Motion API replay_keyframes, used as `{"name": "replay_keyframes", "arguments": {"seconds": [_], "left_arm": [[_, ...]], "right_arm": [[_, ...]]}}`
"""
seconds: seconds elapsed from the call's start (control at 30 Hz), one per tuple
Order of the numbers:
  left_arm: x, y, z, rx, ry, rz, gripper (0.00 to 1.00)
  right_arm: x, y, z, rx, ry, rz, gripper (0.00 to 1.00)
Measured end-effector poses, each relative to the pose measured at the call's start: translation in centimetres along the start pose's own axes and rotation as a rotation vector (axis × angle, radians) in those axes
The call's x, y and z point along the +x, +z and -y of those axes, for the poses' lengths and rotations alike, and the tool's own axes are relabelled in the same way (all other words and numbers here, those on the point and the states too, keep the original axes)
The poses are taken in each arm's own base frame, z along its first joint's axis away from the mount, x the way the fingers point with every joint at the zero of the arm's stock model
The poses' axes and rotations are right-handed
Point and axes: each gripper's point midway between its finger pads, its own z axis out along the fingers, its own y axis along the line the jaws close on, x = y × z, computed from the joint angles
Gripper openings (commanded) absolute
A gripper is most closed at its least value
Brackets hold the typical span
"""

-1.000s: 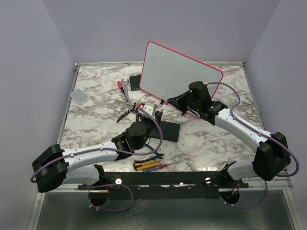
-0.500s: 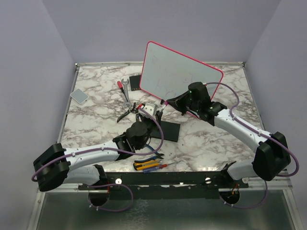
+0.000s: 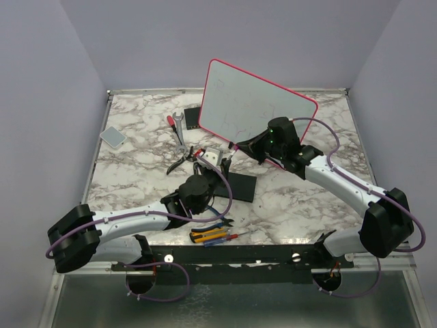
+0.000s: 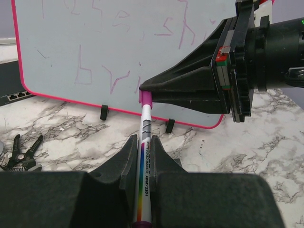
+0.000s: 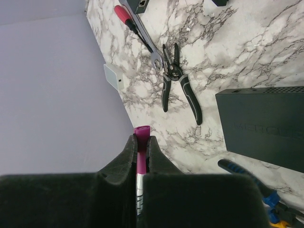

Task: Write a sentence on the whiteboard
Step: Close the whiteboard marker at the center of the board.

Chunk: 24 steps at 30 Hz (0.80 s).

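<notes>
The whiteboard (image 3: 254,102) leans upright on small black feet at the back, with its pink-red frame. The sentence (image 4: 124,28) shows as faint pink lettering on the board. A white marker (image 4: 143,159) with a rainbow stripe runs between both grippers just in front of the board's lower edge. My left gripper (image 4: 142,140) (image 3: 213,160) is shut on the marker's barrel. From the right, my right gripper (image 5: 141,141) (image 4: 142,89) is shut on the marker's magenta cap (image 5: 141,133). The marker's tip is hidden.
Black pliers (image 3: 179,161), a wrench (image 3: 179,127) and a red-handled screwdriver (image 3: 171,121) lie left of the board. A flat black slab (image 3: 240,184) lies under the arms, and a grey pad (image 3: 113,137) lies far left. Small hand tools (image 3: 213,235) lie by the near edge.
Almost nothing has changed. Both grippers stay shut on the marker, and the arms shift only very slightly.
</notes>
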Motion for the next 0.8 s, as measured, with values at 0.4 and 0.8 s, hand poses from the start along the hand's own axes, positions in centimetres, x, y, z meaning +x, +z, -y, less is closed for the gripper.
{"name": "replay_keyframes", "arguments": {"seconds": [0.4,0.8], "left_arm": [[1.0,0.6,-0.4,-0.010,0.022,0.048,0.00],[1.1,1.5,-0.2,-0.003,0.017,0.080,0.00]], "right_arm": [[1.2,0.0,0.2,0.004,0.010,-0.035,0.00],[0.3,-0.2,0.1,-0.042,-0.031,0.034,0.00]]}}
